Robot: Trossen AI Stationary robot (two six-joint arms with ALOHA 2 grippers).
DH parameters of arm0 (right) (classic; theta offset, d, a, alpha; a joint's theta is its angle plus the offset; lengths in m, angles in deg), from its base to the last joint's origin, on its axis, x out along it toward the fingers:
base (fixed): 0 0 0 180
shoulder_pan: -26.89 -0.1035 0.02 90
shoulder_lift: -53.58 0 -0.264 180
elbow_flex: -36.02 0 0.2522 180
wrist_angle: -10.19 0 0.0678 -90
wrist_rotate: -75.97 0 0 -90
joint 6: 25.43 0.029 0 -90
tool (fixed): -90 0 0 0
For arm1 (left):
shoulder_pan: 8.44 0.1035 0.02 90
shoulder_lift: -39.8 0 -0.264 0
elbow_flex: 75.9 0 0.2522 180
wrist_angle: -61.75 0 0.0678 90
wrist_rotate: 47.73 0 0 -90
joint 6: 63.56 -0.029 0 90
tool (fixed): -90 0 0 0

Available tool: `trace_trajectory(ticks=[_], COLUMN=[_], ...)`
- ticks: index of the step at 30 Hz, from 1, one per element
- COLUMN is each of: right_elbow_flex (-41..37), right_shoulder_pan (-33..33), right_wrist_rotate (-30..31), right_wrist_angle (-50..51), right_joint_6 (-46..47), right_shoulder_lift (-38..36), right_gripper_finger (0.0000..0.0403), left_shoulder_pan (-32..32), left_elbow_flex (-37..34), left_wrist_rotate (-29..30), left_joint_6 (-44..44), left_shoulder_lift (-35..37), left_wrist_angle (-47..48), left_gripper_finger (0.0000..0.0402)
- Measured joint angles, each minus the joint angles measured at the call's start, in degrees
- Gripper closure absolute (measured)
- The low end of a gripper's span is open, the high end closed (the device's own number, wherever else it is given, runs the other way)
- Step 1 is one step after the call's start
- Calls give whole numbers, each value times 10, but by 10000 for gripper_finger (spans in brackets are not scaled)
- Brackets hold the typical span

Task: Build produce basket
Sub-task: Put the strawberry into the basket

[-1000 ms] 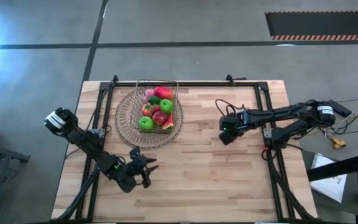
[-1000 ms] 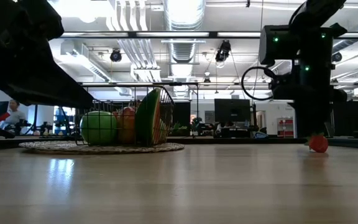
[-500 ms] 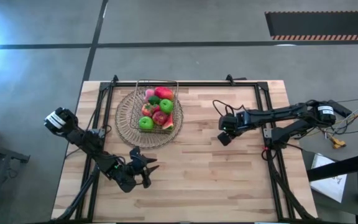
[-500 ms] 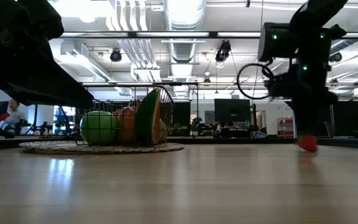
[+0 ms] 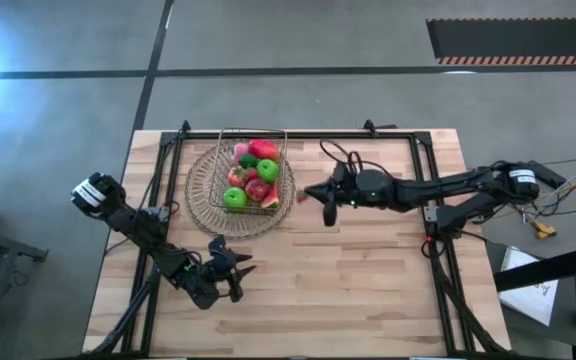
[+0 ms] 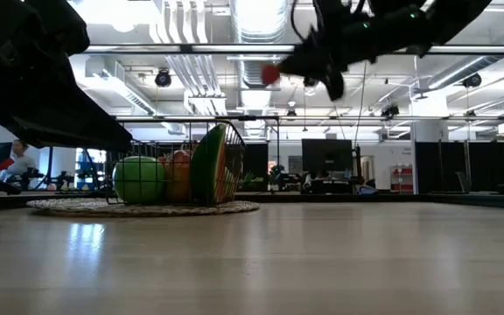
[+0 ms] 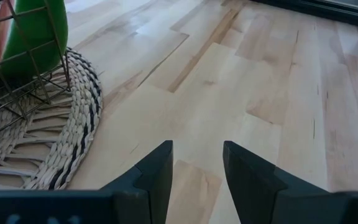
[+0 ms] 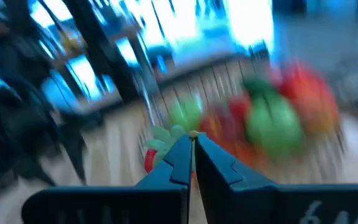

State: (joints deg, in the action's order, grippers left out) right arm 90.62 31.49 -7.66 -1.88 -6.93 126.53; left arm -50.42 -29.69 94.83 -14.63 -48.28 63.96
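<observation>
The wire basket (image 5: 254,168) stands on a round woven mat (image 5: 206,200) at the table's far left. It holds green apples (image 5: 234,197), a red apple, a peach and a watermelon slice (image 6: 208,164). My right gripper (image 5: 308,193) is high above the table, just right of the basket, shut on a tiny red berry (image 5: 300,198). The berry also shows in the low view (image 6: 270,75). My left gripper (image 5: 238,268) is open and empty, low over the table near the front, just before the mat (image 7: 55,155). My right gripper pinches the red berry at the free ends of its two fingers, which lie about level and come from the table's right. In the right wrist view the fingertips (image 8: 185,149) meet at the berry's green leafy top (image 8: 164,133). The berry is lifted clear.
Bare wooden tabletop lies right of and in front of the mat. A black frame rail (image 5: 298,134) runs along the table's far edge and down both sides. A person shows far off in the room (image 6: 20,162).
My right gripper has risen from the table at right of centre and gone toward the table's left, to the basket. It has tipped from pointing down to about level. The red berry, on the table before, has been lifted clear with it.
</observation>
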Motion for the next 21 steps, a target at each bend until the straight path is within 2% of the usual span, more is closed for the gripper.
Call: trace_trajectory(ticks=[3, 7, 14, 21], right_elbow_flex=[0, 45, 209, 421], right_shoulder_pan=[3, 16, 55, 95], right_wrist_rotate=[2, 67, 105, 108], right_wrist_angle=[-139, -169, -82, 121], right_joint_6=[-65, -137, -229, -271], right_shoulder_lift=[36, 103, 254, 375], right_gripper_finger=[394, 394, 394, 394], left_shoulder_pan=[0, 0, 0, 0], left_elbow_flex=[0, 0, 0, 0], left_wrist_rotate=[2, 3, 5, 5], left_joint_6=[0, -2, -2, -1], left_shoulder_lift=[0, 0, 0, 0], left_wrist_angle=[0, 0, 0, 0], left_gripper_finger=[276, 276, 276, 276])
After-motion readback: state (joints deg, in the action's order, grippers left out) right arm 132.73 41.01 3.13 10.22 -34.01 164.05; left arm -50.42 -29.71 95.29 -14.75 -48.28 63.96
